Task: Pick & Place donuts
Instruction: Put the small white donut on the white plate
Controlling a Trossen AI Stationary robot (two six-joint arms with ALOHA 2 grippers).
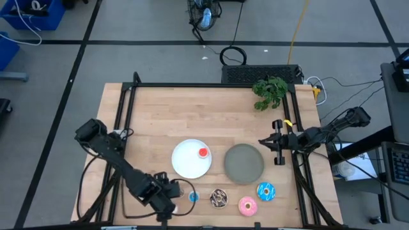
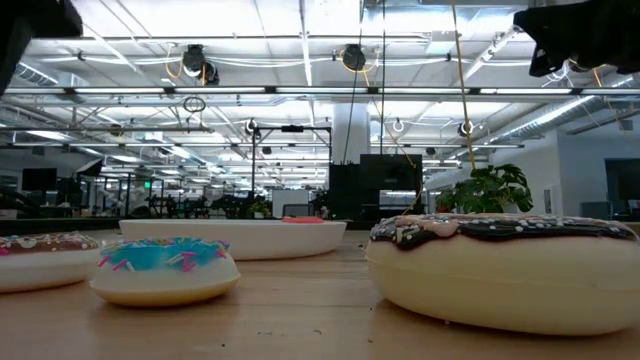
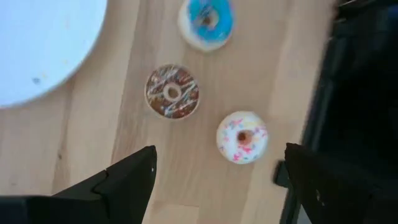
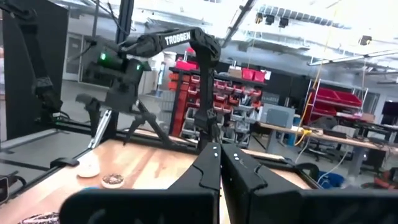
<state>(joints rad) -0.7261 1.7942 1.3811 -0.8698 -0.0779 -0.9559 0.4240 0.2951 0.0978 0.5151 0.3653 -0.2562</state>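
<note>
Tabletop seen from above, described left to right. The left gripper (image 1: pixel 171 191) hovers at the near-left of the wooden table (image 1: pixel 160 115), jaws spread wide and empty. Just below it lies a small white sprinkled donut (image 1: pixel 193 197), probably the next pick. To grab it well, the jaws should centre over the ring, straddle it, and descend straight before closing. Behind sits the white plate (image 1: pixel 185 167), carrying a tiny red donut (image 1: pixel 203 153). Next along the near edge come the chocolate-drizzled donut (image 1: pixel 219 198), the pink donut (image 1: pixel 247 206) and the blue sprinkled donut (image 1: pixel 266 191). The grey plate (image 1: pixel 243 163) sits bare behind them. At the right edge the right gripper (image 1: pixel 278 149) waits, jaws closed on nothing.
</note>
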